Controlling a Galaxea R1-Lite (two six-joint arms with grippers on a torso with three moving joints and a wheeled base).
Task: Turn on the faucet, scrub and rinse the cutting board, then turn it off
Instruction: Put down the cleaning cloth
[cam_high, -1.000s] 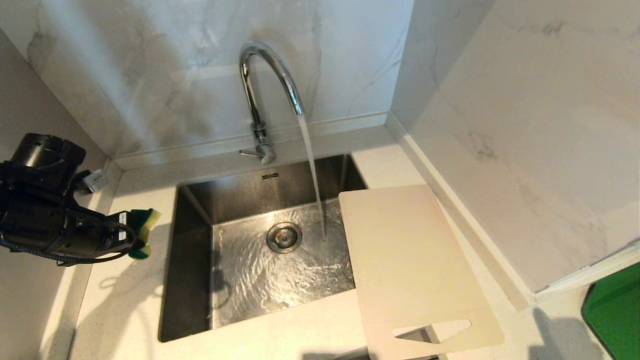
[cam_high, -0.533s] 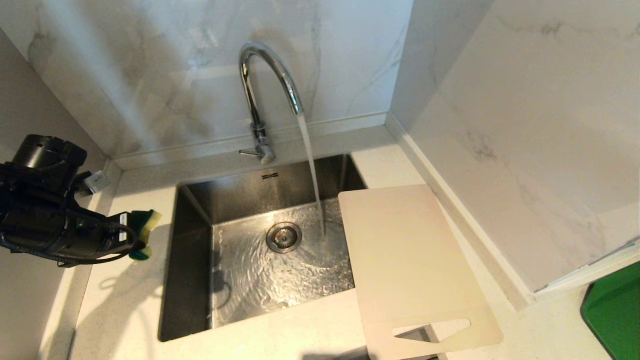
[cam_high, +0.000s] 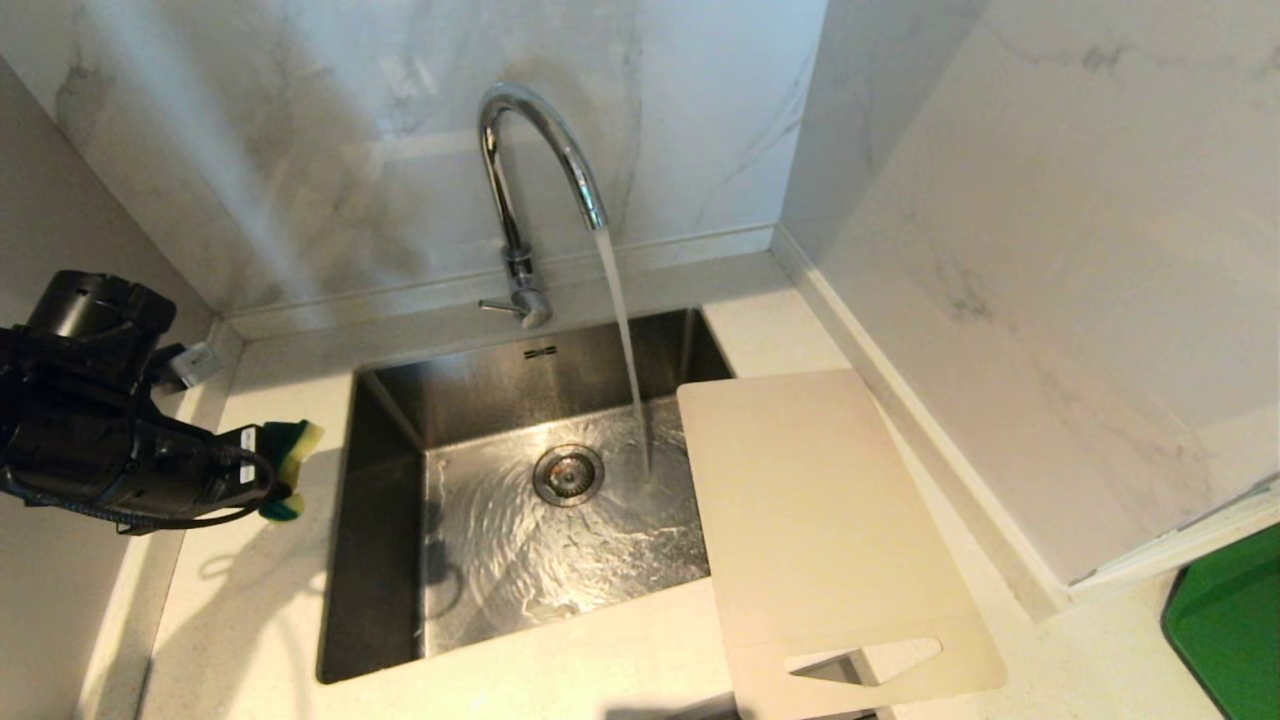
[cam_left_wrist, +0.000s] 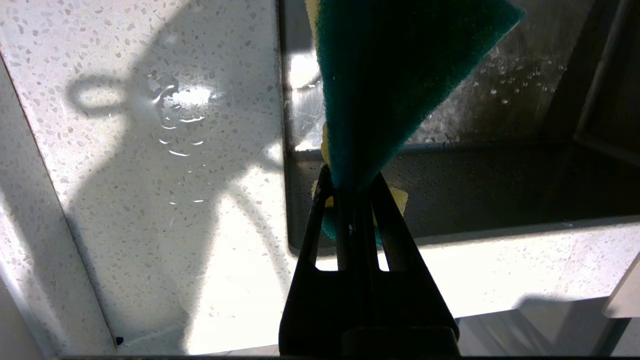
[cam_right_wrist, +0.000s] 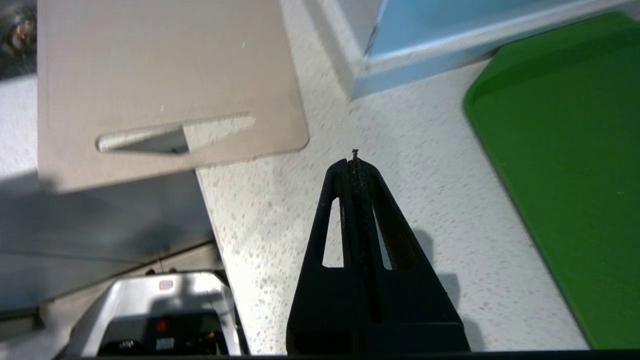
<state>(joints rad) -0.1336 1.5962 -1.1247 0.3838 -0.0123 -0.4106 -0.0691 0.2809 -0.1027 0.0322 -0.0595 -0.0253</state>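
Left gripper (cam_high: 262, 468) clenches a sponge (cam_high: 287, 452) at nine o'clock of the sink (cam_high: 380, 560) — cutting board (cam_high: 815, 520) at three o'clock; right gripper (cam_right_wrist: 354, 161), pinched empty, hovers beside its handle end — faucet (cam_high: 520, 200) running.

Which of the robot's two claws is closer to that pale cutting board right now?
The right gripper, shut and empty, hangs just off the cutting board's handle corner. The left gripper, clamping the sponge, is across the sink.
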